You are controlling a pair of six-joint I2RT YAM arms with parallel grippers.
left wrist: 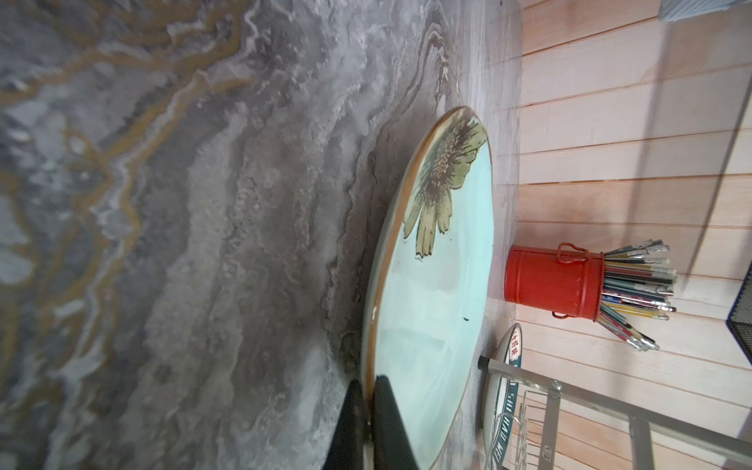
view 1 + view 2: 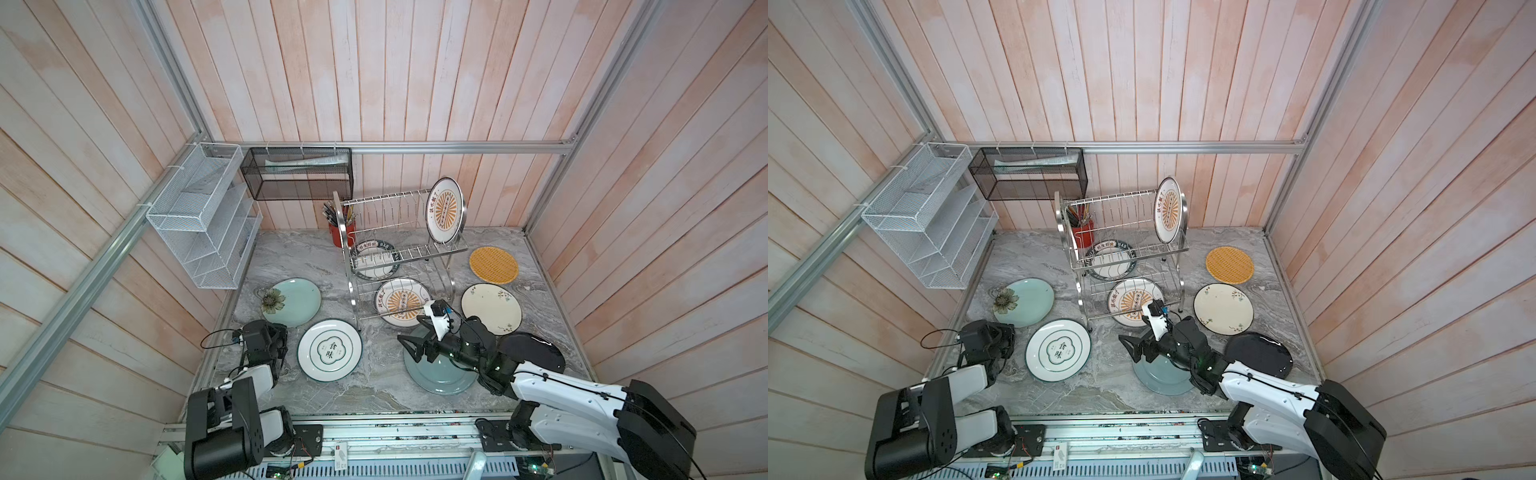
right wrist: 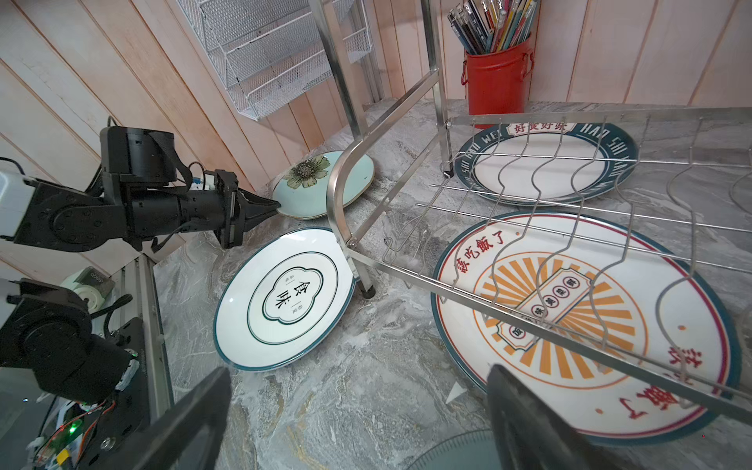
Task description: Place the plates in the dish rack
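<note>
— Left wrist view: is the pale green plate (image 1: pixel 431 285) gripped?
— Its near rim is pinched by the closed left gripper (image 1: pixel 368 392), left of the dish rack (image 2: pixel 399 251).
— And the right gripper (image 3: pixel 358 372)?
— Spread wide, empty, before the rack's front edge; a teal plate is seen beneath.

Top views: overhead, far, sharing whole table (image 2: pixel 374 395).
Left wrist: close along green plate (image 1: pixel 431 325).
Right wrist: low, facing rack (image 3: pixel 331 195).

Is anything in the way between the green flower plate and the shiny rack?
Nothing visible. Only bare tabletop lies between the flower plate, pinched by the left gripper, and the dish rack.
</note>
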